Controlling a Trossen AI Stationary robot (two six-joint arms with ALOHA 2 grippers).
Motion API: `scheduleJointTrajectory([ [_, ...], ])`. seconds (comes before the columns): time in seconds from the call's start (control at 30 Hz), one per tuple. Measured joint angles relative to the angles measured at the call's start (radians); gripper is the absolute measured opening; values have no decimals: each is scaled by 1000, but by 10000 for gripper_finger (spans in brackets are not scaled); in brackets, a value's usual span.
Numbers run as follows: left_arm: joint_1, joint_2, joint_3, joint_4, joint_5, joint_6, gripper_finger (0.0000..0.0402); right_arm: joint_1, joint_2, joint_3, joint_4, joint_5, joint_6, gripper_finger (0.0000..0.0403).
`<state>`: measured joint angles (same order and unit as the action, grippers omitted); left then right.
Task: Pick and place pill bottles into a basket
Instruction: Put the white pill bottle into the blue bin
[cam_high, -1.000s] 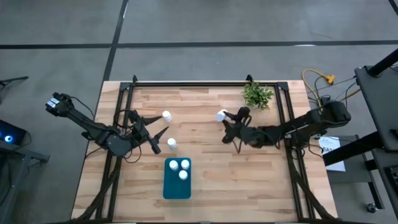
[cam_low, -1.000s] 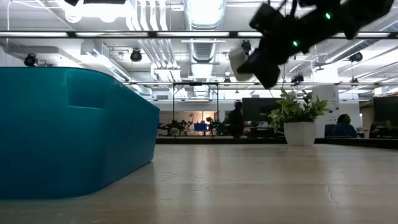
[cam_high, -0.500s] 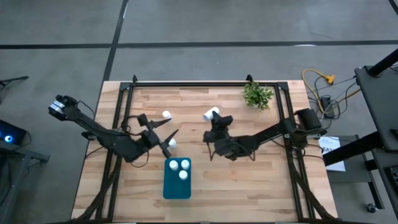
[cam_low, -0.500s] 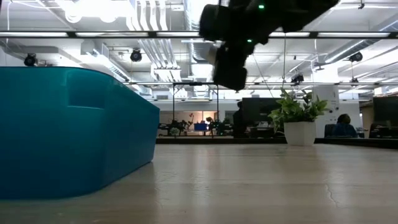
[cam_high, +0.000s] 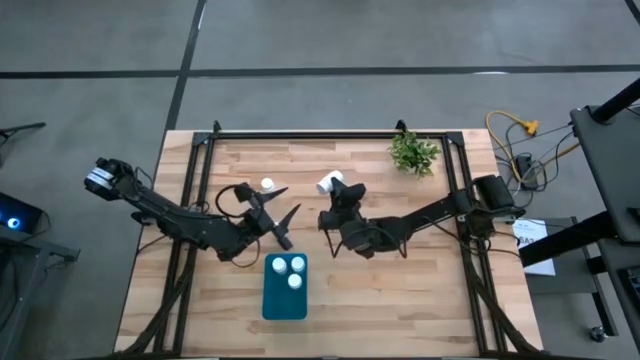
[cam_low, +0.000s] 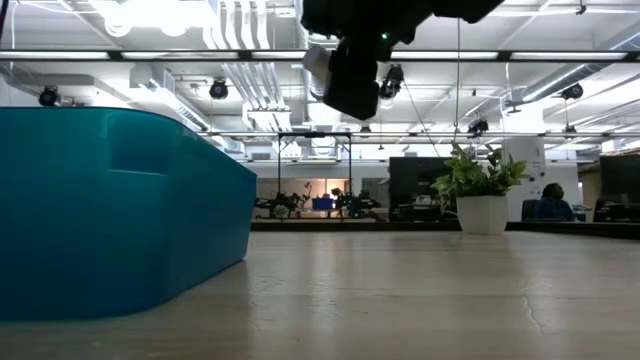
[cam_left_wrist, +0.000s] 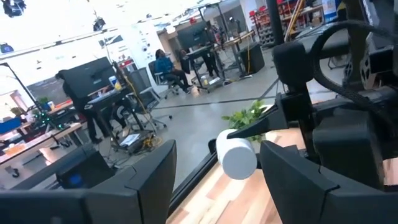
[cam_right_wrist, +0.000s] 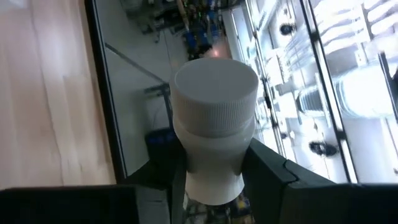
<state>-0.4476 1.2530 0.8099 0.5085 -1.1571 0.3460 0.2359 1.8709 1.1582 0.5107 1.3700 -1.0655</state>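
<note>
Inside the basket (cam_high: 284, 300) sat three bottles (cam_high: 290, 271); right claw (cam_high: 335, 188) clamped a fourth (cam_high: 329, 183), left claw (cam_high: 278, 203) apart, two bottles (cam_high: 267, 185) on the tabletop (cam_high: 400, 290).

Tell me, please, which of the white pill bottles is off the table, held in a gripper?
The bottle clamped in the right gripper, mid-table; three others sit in the teal basket.

Open-plan lab or office hall: exposed ceiling ducts (cam_low: 320, 40) and strip lights overhead, rows of desks with monitors (cam_left_wrist: 93, 78) and office chairs (cam_left_wrist: 143, 99), grey concrete floor (cam_high: 300, 40) around a framed wooden bench (cam_high: 400, 280), seated person (cam_left_wrist: 165, 62) at work far off.
</note>
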Motion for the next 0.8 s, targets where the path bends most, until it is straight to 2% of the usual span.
scheduleJointTrajectory([
  [0.2, 3, 13, 11, -4, 1, -39, 215, 0, -7, 18, 27, -40, -68, 113],
  [0.53, 23, 19, 6, -49, 2, -209, 215, 0, -30, 51, 69, -98, -143, 111],
  [0.8, 31, 40, 11, -46, 3, -231, 215, 0, -32, 74, 83, -148, -195, 111],
])
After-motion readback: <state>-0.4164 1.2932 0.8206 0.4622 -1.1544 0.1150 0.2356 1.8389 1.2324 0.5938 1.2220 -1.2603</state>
